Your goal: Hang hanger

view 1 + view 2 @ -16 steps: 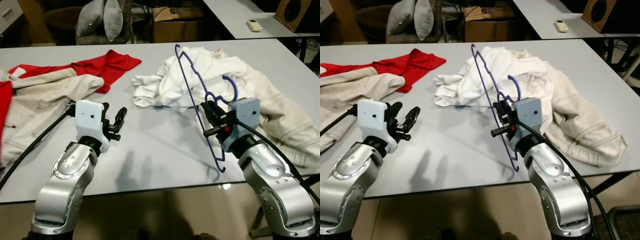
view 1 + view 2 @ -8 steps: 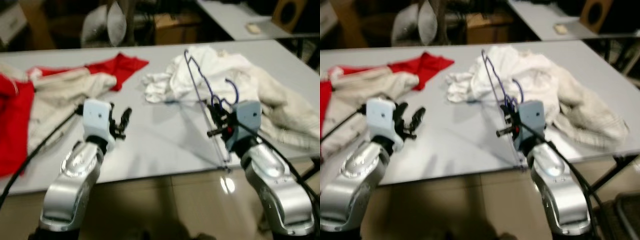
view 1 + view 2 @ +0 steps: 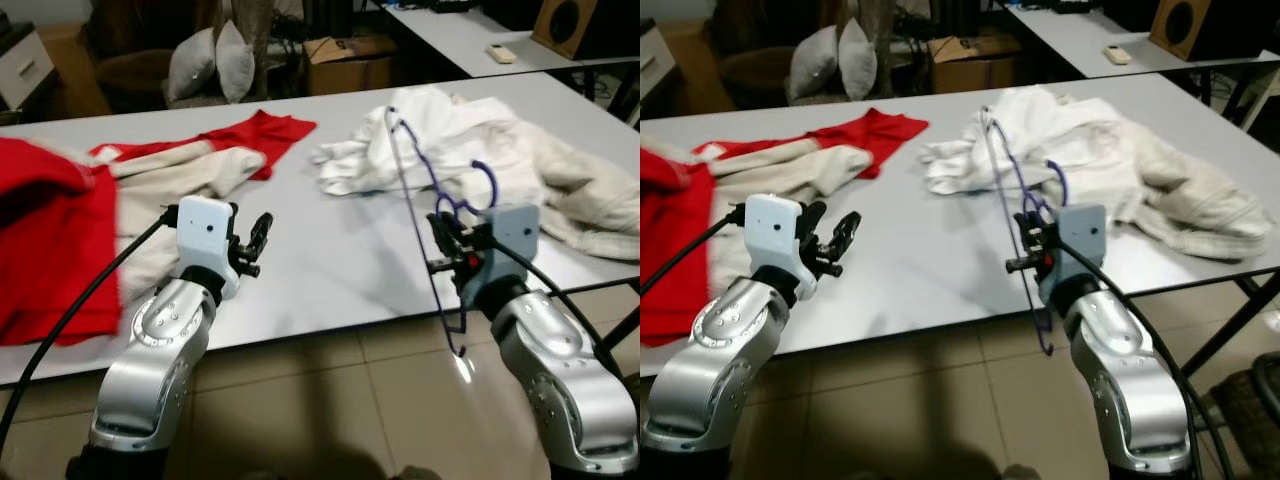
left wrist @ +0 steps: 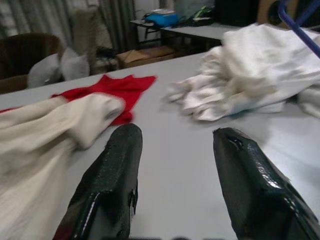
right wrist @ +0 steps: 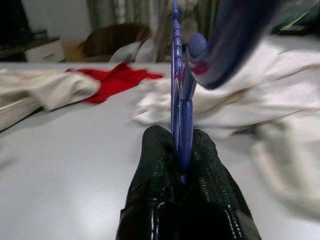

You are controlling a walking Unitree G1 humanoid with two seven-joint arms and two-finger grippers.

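A long pale grey table (image 3: 330, 270) runs across the middle of the head views, strewn with clothes: a red cloth (image 3: 255, 135) and a cream jacket (image 3: 175, 175) towards the upper left, a heap of white and cream garments (image 3: 500, 150) at upper right. Right of centre, the right gripper (image 3: 1032, 248) has its fingers (image 5: 150, 200) pressed together on the thin blue plastic hanger (image 3: 415, 215), which stands upright and clear of the tabletop, probably so it can be carried off to a rail. At centre left, the left gripper (image 3: 255, 245) hovers over the table edge, fingers (image 4: 112, 175) spread wide, holding nothing.
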